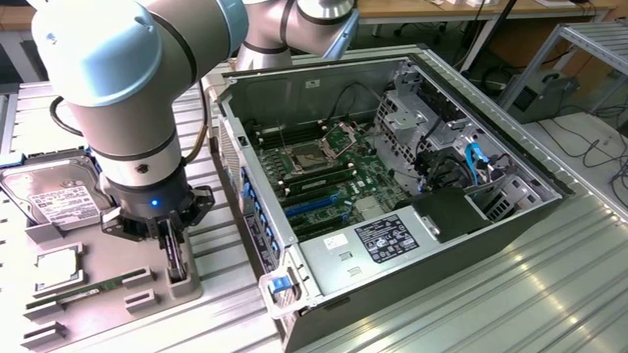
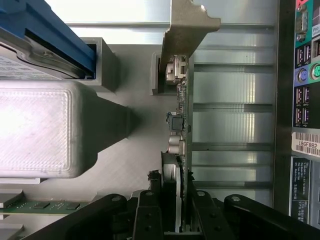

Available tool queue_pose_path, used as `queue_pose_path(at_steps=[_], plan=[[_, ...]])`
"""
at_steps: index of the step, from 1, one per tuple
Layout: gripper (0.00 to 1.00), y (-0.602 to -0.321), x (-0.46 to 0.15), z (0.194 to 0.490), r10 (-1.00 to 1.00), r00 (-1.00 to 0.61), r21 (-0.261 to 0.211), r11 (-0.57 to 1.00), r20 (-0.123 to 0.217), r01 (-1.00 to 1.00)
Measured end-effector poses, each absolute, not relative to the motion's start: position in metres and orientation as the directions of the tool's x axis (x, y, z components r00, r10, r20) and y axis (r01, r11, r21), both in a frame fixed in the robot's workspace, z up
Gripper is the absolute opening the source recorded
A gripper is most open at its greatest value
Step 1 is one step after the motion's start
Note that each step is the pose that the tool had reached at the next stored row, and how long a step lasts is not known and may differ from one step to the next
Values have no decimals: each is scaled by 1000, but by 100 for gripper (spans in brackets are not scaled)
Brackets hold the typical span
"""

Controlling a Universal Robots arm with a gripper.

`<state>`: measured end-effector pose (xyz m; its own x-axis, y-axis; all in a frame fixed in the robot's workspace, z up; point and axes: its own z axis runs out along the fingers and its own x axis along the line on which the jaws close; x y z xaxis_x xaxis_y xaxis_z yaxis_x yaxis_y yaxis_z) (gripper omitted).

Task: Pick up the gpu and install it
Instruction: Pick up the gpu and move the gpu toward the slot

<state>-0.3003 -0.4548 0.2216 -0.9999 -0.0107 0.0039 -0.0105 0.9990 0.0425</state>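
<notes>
Hand (image 1: 175,259) clenched on the gpu (image 2: 181,125), which stands on edge between its fingers (image 2: 150,215) at the grey tray (image 1: 182,293).

PC case (image 1: 461,283) open; HDD (image 1: 54,195), RAM (image 1: 88,288) on tray (image 1: 103,254).

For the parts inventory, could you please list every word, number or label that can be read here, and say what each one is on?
"18GF882", as best it reads: white barcode sticker on the computer case, rear panel.
Dark label below it: too small to read.
Black label on the power supply: print too small to read.
White label on the hard drive: also unreadable.
</notes>
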Motion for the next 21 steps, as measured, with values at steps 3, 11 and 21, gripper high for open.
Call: queue_pose_path(at_steps=[3,11,21], plan=[[27,-455,-300,227,-11,-1000,42,999,4,-10],[27,-455,-300,248,-11,-1000,42,999,4,-10],[27,-455,-300,282,-11,-1000,42,999,4,-10]])
